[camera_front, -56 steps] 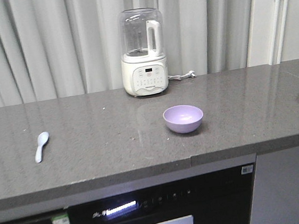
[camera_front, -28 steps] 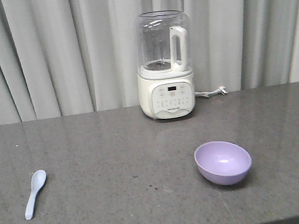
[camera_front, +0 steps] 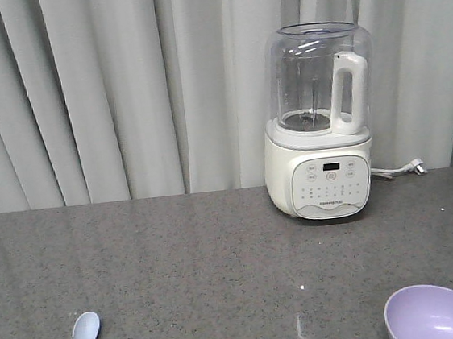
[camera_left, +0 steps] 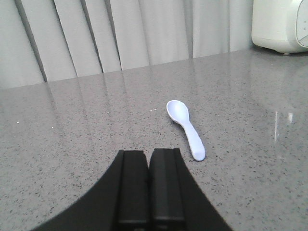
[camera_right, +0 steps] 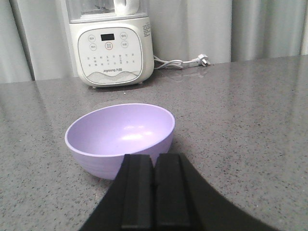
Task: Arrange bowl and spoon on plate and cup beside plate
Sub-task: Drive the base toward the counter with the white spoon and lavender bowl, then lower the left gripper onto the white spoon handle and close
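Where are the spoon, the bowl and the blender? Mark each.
spoon (camera_left: 186,127), left wrist view, start of handle
bowl (camera_right: 120,131), right wrist view, inner floor
blender (camera_front: 330,186), front view, control panel

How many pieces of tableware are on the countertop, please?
2. The spoon lies front left, the bowl front right, nearer than the blender. No plate or cup shows; either may sit out of view.

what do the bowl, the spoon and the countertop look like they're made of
The bowl looks like smooth satin plastic: even lavender colour, soft highlight inside. The spoon seems plastic too, pale and uniform with faint sheen, though glazed ceramic is possible. The countertop looks like polished speckled stone or quartz: grey flecks, mirror-like reflections.
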Controlling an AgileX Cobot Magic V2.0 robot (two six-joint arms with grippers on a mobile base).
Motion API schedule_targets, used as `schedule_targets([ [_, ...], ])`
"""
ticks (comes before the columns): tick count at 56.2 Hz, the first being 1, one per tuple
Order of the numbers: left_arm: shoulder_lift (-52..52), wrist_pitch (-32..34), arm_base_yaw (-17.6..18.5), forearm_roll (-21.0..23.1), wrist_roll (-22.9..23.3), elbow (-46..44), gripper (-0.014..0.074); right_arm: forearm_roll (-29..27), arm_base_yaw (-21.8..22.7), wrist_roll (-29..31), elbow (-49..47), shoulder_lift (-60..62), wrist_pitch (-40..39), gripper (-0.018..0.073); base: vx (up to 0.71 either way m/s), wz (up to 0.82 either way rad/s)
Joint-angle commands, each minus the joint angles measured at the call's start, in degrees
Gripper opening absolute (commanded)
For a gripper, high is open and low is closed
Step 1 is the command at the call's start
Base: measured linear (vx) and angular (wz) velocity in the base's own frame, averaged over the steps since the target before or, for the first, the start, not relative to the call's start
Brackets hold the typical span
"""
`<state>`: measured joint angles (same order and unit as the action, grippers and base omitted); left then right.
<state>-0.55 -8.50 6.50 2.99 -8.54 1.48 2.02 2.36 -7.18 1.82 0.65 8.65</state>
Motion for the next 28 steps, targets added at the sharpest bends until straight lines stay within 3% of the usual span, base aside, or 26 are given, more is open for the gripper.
schedule_targets([
  [1, -1.0, 4.6, -0.1, 0.0, 0.1, -1.4, -0.0003, 0.7, 0.2, 0.3, 0.2, 0.3, -4.9, -0.0008, 0.13, -0.01],
  [28, -1.0, 4.6, -0.1, 0.0, 0.1, -1.4, -0.0003, 0.7, 0.2, 0.3, 0.2, 0.3, -4.9, -0.0008, 0.04, 0.0],
])
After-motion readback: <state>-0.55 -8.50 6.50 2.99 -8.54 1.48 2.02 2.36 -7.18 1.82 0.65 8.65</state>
